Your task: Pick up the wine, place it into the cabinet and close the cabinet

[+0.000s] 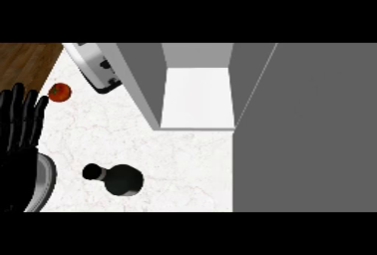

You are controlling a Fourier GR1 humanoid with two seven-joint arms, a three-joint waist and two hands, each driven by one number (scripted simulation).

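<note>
Black glass: the wine (122, 180) stands upright on the white marble bench (184, 164), near its front edge, and we are looking almost straight down on it.
Long axis: it runs vertical, toward us; the neck and cap (93, 172) show up and to the left of the body only because of our steep view.
Pointing: cap up, base on the bench, nothing touching it.
Cabinet: the cabinet (197, 97) is open behind the wine and to the right, its pale shelf bare, the grey door (305, 124) swung wide on the right.
Left robot hand: the left robot hand (21, 129) rests at the left edge, fingers straight and up, holding nothing, well apart from the wine.
Right robot hand: we cannot see it anywhere.
Step in hand: we judge the pick-up has not begun.
Doing it well: we would come in from the side at body height, wrap the wide body rather than the thin neck, and keep it plumb on the lift.
Watch out: a top-down reach could tip it.
Also here: a tomato (60, 92) by the fingertips, a toaster (95, 67) at the back.
</note>
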